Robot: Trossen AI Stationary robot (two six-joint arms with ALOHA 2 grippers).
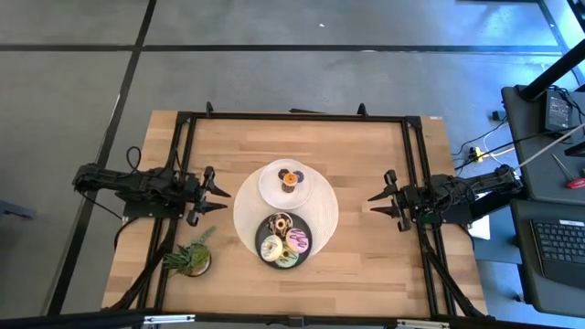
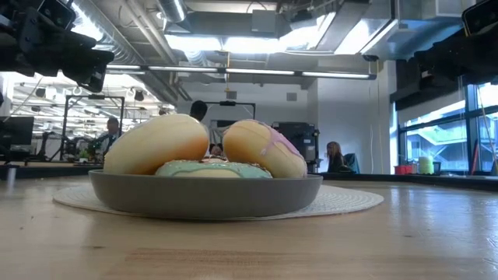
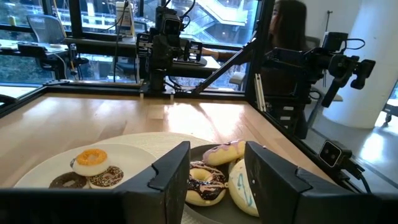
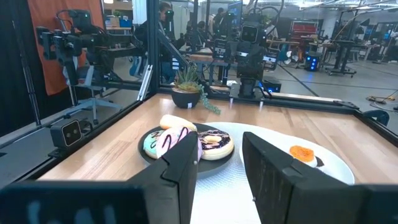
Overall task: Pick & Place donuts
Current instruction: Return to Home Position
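Note:
Several larger donuts (image 1: 283, 239) with pink, green, cream and chocolate icing lie in a dark grey plate (image 1: 305, 249) near the table's front; in the low view they pile above the plate rim (image 2: 206, 194). Tiny donuts (image 1: 290, 178), orange on top, sit on a white plate (image 1: 271, 185) behind it. Both plates rest on a round pale mat (image 1: 242, 215). My left gripper (image 1: 222, 194) hovers open left of the plates, above the table. My right gripper (image 1: 375, 203) hovers open to their right. Neither touches anything.
A small green potted plant (image 1: 190, 259) stands at the table's near left corner. A black frame (image 1: 292, 117) borders the table's far edge and sides. Bare wood lies left and right of the mat. People sit in the room beyond (image 2: 336, 155).

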